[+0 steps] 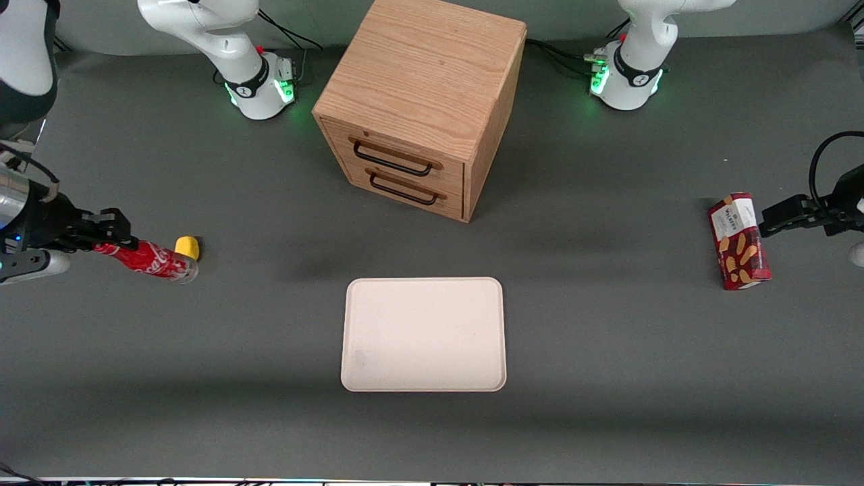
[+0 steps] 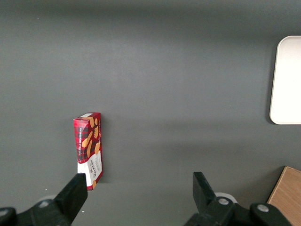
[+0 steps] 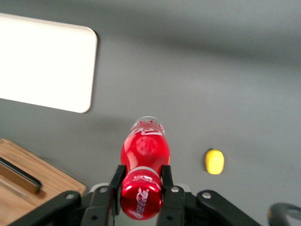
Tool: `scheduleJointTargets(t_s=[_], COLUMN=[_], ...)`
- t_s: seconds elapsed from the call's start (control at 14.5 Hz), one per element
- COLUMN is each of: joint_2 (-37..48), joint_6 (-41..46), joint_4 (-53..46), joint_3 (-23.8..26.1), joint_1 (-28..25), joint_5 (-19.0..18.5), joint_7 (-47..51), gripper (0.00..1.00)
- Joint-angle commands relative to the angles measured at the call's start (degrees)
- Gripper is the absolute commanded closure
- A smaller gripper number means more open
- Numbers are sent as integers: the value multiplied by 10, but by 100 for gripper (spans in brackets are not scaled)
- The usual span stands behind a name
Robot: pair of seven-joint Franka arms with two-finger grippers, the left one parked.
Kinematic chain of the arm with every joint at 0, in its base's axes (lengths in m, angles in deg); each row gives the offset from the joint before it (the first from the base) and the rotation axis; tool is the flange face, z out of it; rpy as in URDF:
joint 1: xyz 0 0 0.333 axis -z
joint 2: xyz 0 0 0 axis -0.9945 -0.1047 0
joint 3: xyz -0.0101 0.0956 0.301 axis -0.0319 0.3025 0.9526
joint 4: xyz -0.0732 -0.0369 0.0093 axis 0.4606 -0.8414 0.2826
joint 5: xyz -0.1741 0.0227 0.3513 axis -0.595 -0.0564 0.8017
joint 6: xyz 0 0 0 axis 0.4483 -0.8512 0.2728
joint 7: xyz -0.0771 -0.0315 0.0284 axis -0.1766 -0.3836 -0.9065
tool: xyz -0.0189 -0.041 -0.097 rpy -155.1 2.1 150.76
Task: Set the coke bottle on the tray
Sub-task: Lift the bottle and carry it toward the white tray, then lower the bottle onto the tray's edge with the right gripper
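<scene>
My right gripper (image 1: 115, 236) is shut on the cap end of the coke bottle (image 1: 152, 260), a slim red bottle with white script. It holds the bottle upright above the table at the working arm's end, clear base pointing down. In the right wrist view the black fingers (image 3: 117, 181) clamp the bottle (image 3: 145, 153) just under its red cap. The cream tray (image 1: 424, 334) lies flat in the middle of the table, nearer to the front camera than the drawer cabinet. It also shows in the right wrist view (image 3: 44, 63) and the left wrist view (image 2: 287, 82).
A small yellow object (image 1: 188, 248) lies on the table right beside the bottle's base, also in the right wrist view (image 3: 214, 161). A wooden two-drawer cabinet (image 1: 422, 101) stands farther back at mid-table. A red snack box (image 1: 739, 241) lies toward the parked arm's end.
</scene>
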Motion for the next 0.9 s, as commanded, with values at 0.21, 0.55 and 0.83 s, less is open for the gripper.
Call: scheduleJointTargets(t_s=[0.21, 0.55, 0.83], joint_2=[-113, -179, -229], joint_6=[-5, -102, -177], joint_4=[-142, -142, -142], joint_3=[124, 181, 197], joint_1=[4, -17, -34], joint_5=[-20, -72, -76], joint_7=[137, 151, 150], gripper=[100, 100, 100])
